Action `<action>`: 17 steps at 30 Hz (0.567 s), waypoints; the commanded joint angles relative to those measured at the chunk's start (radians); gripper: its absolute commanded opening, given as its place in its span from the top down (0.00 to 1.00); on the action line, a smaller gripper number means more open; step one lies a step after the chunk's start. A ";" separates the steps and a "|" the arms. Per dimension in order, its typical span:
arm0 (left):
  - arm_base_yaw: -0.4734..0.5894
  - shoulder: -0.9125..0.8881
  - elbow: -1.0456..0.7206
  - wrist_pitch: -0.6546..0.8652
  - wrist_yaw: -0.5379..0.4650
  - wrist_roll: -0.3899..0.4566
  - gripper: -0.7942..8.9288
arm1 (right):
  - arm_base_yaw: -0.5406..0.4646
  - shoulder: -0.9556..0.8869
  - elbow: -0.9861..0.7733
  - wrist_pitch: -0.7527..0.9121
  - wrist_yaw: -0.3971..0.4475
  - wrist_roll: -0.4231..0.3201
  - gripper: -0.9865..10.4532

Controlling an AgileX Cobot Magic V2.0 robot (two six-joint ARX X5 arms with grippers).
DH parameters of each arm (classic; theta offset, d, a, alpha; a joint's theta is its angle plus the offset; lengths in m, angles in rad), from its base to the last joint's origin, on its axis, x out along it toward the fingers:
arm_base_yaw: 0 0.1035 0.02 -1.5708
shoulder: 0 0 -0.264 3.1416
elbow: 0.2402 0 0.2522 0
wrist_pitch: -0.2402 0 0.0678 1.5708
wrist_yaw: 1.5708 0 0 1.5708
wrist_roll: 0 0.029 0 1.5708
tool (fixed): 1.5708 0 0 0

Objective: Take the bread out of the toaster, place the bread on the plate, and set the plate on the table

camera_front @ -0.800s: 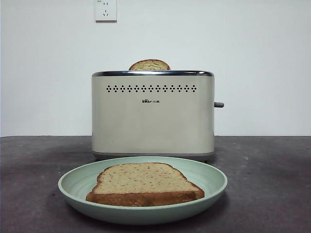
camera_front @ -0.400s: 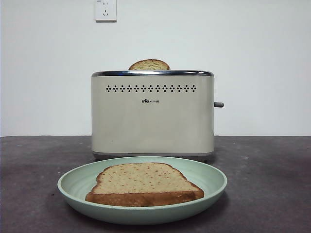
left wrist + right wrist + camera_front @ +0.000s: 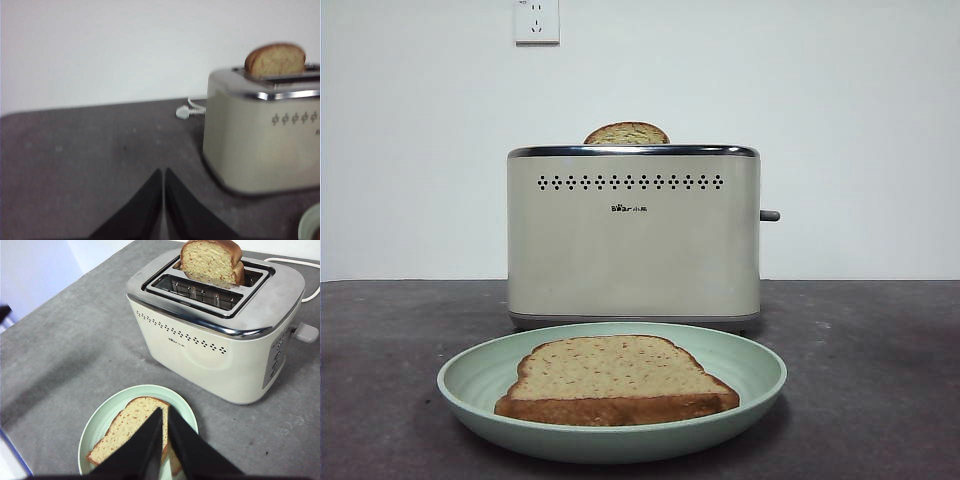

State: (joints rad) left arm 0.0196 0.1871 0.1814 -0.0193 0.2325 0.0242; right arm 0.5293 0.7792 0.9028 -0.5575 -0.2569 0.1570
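Observation:
A bread slice [image 3: 620, 375] lies flat on the mint-green plate [image 3: 760, 365], which rests on the dark grey table [image 3: 870, 360] in front of the cream toaster [image 3: 634, 240]. A second bread slice [image 3: 627, 133] stands in the toaster's far slot. In the right wrist view my right gripper [image 3: 165, 411] is shut and empty, above the plate [image 3: 100, 420] and its slice [image 3: 130, 432], short of the toaster [image 3: 215, 350]. In the left wrist view my left gripper [image 3: 164, 172] is shut and empty over bare table beside the toaster [image 3: 260, 150]. Neither gripper shows in the front view.
A white plug and cord [image 3: 184, 112] lie behind the toaster. The grey lever [image 3: 306, 332] sticks out from the toaster's end. A wall socket [image 3: 537, 20] sits high on the white wall. The table's edge [image 3: 15, 440] runs near the plate.

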 commanded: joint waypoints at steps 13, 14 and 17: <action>0.003 -0.139 -0.138 -0.065 -0.005 -0.044 0.91 | 0.005 0.003 0.016 0.010 0.003 -0.008 0.91; 0.003 -0.149 -0.147 -0.067 -0.005 -0.044 0.91 | 0.005 0.003 0.016 0.010 0.003 -0.008 0.91; 0.003 -0.179 -0.169 -0.072 -0.005 -0.045 0.91 | 0.005 0.003 0.016 0.010 0.003 -0.008 0.91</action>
State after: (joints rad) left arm 0.0196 0.0181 0.0315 -0.1078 0.2317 -0.0170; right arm 0.5293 0.7792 0.9028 -0.5575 -0.2569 0.1570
